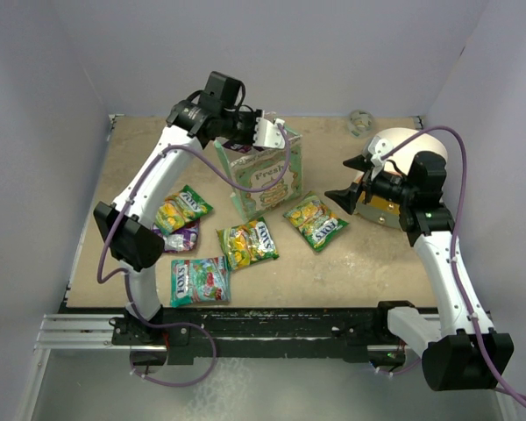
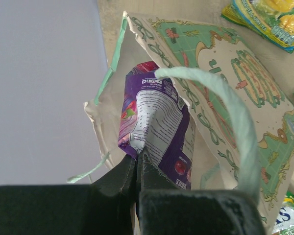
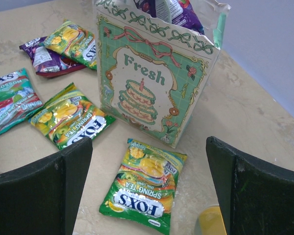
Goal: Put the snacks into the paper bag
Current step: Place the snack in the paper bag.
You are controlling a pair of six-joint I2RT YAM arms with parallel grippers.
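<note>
Snacks, six in view. Nearest the arm bases lies one teal-and-red packet (image 1: 200,281). Beyond it are three yellow-green ones: the centre packet (image 1: 248,243), the right packet (image 1: 316,221) just in front of the bag, and the left packet (image 1: 182,209), which overlaps the one loose purple packet (image 1: 180,239). All five lie flat on the table (image 1: 377,263), a pale, mottled beige board.

Farther back stands the paper bag (image 1: 263,180), one only, upright, its mouth open. A second purple packet (image 2: 157,122) hangs in that mouth, partly below the rim, its seam pinched between the closed fingers of the left gripper (image 2: 137,164). The right gripper (image 1: 340,178) hovers to the right of the bag, fingers spread wide and holding nothing. Behind it sits one cream-and-orange cylinder (image 1: 399,145). Plain pale-grey walls (image 1: 289,53) enclose the table on three sides.
</note>
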